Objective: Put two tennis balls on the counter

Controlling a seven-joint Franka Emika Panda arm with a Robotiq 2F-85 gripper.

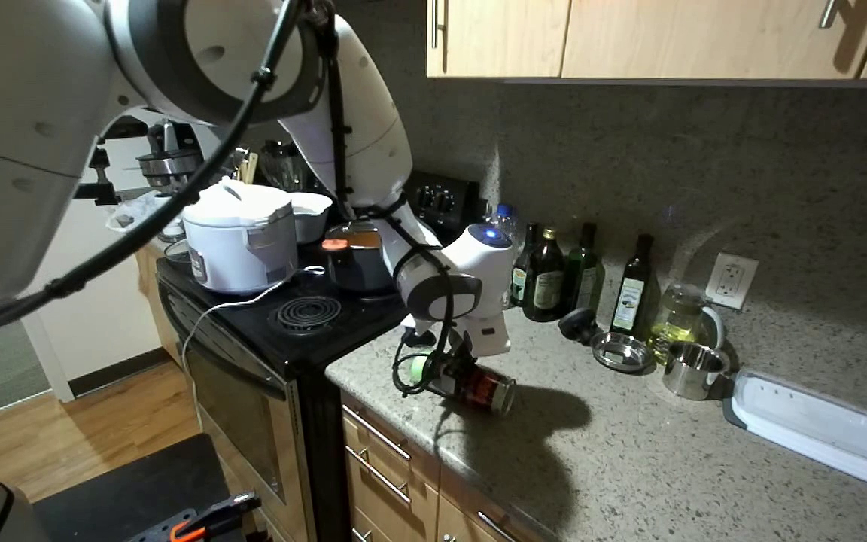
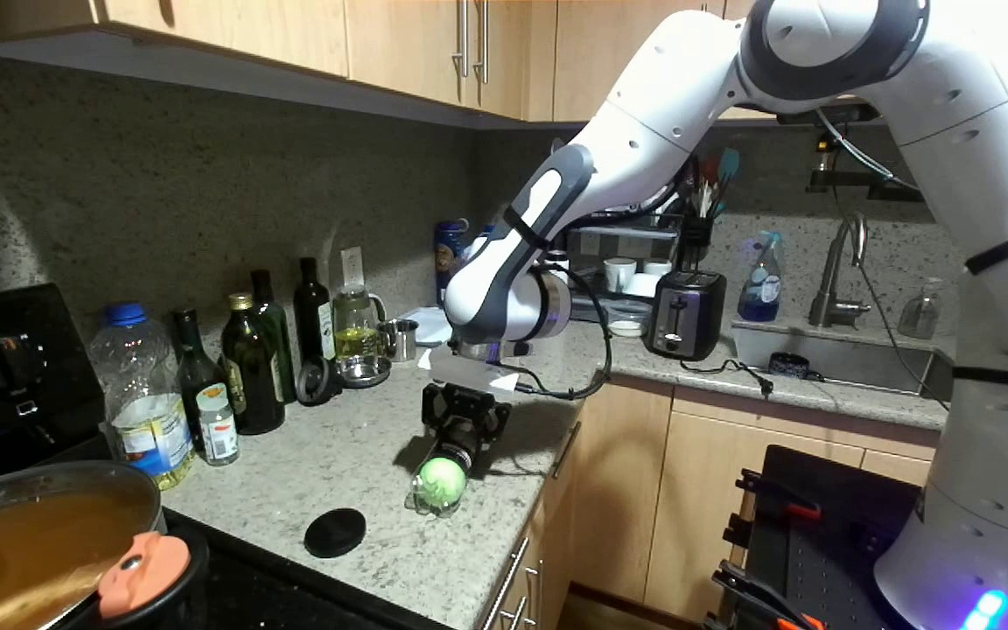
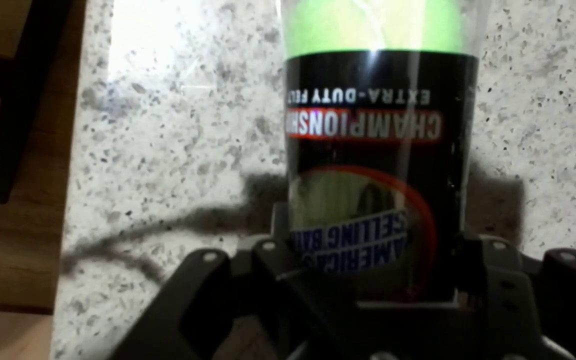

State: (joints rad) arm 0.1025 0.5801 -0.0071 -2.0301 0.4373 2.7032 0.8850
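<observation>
We are observing the gripper (image 3: 375, 232) clamping a clear can (image 3: 378, 150) containing a tennis ball (image 2: 443, 482); only the wrist view is resolving its label (image 3: 368, 125).

Tennis ball (image 2: 441, 481): one visible — bright yellow-green and round, contained inside the clear can (image 3: 378, 150), at one end, past the edge of the black label. The labelled section conceals the remaining interior; a second ball cannot be confirmed.

Counter (image 1: 667, 452): speckled beige-grey, granite-look, level. The surface extends beneath the can — contact cannot be determined — with its front edge near the can.
</observation>
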